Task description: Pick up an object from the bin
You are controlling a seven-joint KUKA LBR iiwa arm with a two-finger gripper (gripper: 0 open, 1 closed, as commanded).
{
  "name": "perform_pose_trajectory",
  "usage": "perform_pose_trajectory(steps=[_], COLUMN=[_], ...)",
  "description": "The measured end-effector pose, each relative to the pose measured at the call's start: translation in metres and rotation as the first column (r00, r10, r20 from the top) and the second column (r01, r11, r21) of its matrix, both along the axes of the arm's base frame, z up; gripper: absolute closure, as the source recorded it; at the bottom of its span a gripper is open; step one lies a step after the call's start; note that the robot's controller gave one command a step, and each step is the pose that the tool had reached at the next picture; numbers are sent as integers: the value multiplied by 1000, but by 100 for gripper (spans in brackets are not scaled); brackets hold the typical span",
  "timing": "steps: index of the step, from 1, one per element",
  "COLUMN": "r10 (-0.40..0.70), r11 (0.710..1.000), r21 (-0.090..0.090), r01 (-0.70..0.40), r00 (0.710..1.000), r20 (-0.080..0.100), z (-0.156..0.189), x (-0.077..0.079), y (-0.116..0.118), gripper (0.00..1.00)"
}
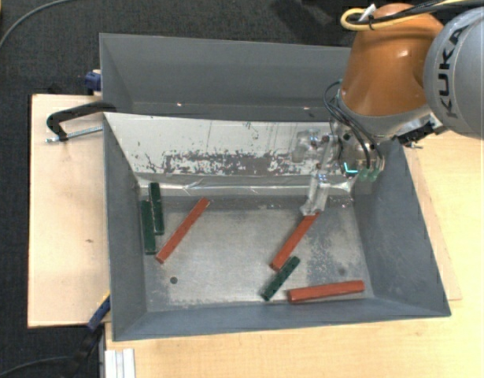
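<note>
We see the gripper [314,206] low in the bin [226,77], its tip at the upper end of a slanted orange-red stick [295,242]; we cannot tell whether it stands wide or narrow. Just past that stick's lower end lies a dark green stick [280,279], with a red stick [326,291] beside it. Well away from the gripper, across the bin, lie another orange stick [182,229] and two green sticks [153,217].

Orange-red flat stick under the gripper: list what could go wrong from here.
The gripper sits at the upper end of the orange-red flat stick, not its middle; lifted there, it might tilt and slip. Its lower end lies by a short dark green stick, which might get dragged. The grey metal bin's back wall is near and could be scraped.
</note>
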State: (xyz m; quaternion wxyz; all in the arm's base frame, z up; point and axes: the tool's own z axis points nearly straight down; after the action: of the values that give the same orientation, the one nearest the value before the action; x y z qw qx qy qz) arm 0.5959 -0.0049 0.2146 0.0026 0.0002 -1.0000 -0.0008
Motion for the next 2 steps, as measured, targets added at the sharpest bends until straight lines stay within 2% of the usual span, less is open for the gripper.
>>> perform_pose_trajectory(steps=[1,2], r10=[120,637], r11=[993,770], r21=[-1,0], r01=[-120,-637], r00=[993,770], r20=[-1,6], z=[-114,-143], x=[-24,-27], y=[-35,-19], gripper=[0,0])
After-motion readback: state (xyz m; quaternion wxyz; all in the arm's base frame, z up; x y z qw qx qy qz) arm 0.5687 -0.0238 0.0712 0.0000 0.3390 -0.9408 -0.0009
